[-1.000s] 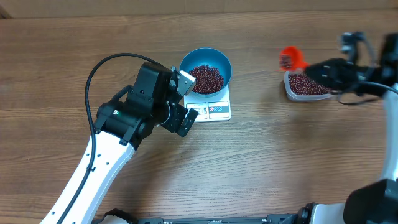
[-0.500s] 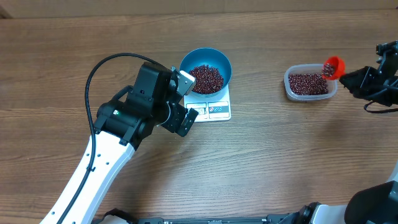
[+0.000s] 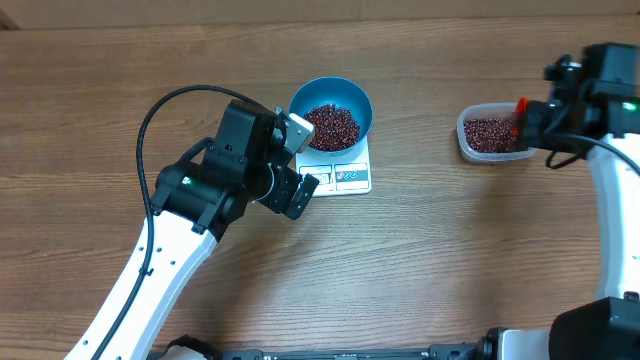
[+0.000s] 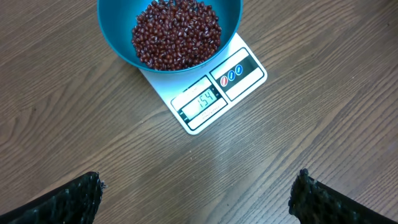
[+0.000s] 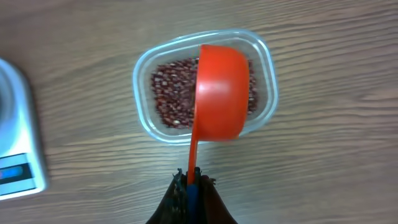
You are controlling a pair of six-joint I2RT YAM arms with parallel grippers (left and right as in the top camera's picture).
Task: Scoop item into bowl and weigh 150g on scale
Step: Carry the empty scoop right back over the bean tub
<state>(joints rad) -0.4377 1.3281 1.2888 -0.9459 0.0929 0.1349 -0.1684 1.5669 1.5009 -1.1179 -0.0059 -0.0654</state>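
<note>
The blue bowl (image 3: 358, 100) stands on the white scale (image 3: 350, 178) and holds a heap of dark red beans (image 3: 331, 126). In the left wrist view the bowl (image 4: 118, 37), its beans (image 4: 176, 34) and the scale (image 4: 217, 93) lie ahead, and the display reads 154. My left gripper (image 3: 303, 158) (image 4: 198, 190) hovers open just left of the scale, with nothing between its fingers. At the right, my right gripper (image 3: 535, 118) (image 5: 194, 179) is shut on the handle of an orange scoop (image 5: 221, 93). The scoop hangs with its underside up over the tub.
A clear plastic tub (image 3: 470, 140) (image 5: 142, 81) with more beans (image 5: 171, 93) sits at the right, under the scoop. The left arm's black cable loops over the table at the left. The scale's corner (image 5: 18, 143) shows at the left edge of the right wrist view.
My right gripper carried the scoop from left of the tub across to its right end. The scoop has turned over above the tub. The left arm, bowl and scale stayed still.
</note>
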